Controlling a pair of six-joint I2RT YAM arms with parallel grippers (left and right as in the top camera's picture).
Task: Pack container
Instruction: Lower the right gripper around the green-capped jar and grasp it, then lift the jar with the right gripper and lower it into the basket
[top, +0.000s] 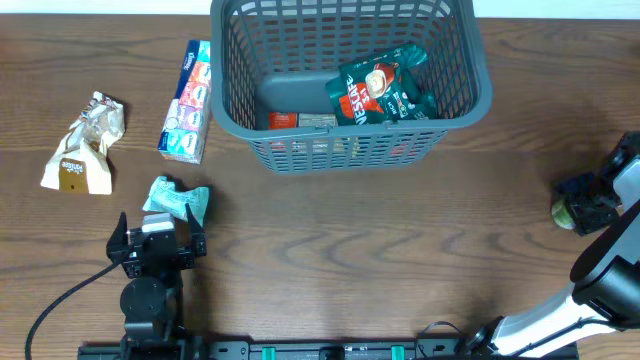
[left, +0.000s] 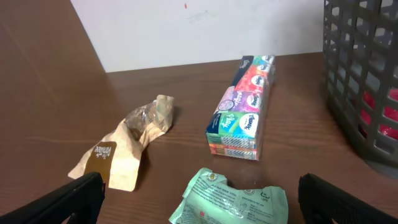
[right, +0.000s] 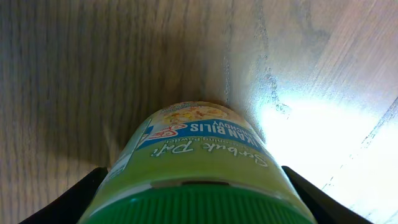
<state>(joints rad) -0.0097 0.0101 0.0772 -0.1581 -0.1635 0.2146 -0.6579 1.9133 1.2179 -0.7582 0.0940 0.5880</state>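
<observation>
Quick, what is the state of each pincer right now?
Left pincer: open, holding nothing; the green packet lies just ahead of it.
Right pincer: closed on the green jar.

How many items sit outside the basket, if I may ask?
4: tan packet far left, tissue pack beside the basket, green packet by left gripper, green jar at right gripper.

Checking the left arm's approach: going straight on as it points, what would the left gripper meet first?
Probably the crumpled light green packet, just ahead between its open jaws; the tissue multipack lies farther on.
</observation>
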